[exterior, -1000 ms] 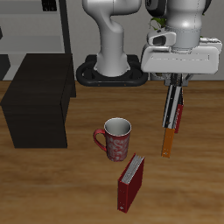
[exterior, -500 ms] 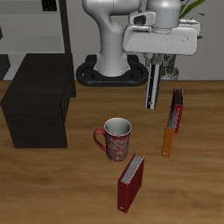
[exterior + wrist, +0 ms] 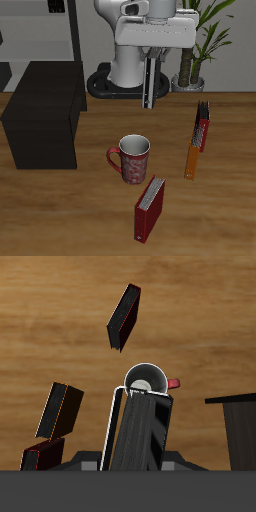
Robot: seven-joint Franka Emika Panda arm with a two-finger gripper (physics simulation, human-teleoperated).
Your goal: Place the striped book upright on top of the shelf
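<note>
My two-finger gripper [image 3: 150,62] is clamped on the thin grey-white-and-dark striped book [image 3: 150,84], which hangs upright below it, above the table, well apart from the low matte black shelf [image 3: 42,115].

Bench w/ bare wood btwn mug [image 3: 132,157] & shelf [image 3: 42,112]; shelf top looks unobstructed, prob. passable.

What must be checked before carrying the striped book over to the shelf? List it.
1. Book held: the gripper is shut on the striped book - ok.
2. Book hangs upright - ok.
3. Book clear of the mug below - ok.
4. Shelf top free of things - ok.
5. Book high enough to pass over the shelf's top - cannot tell.
6. Orange book and red book off the path - ok.
</note>
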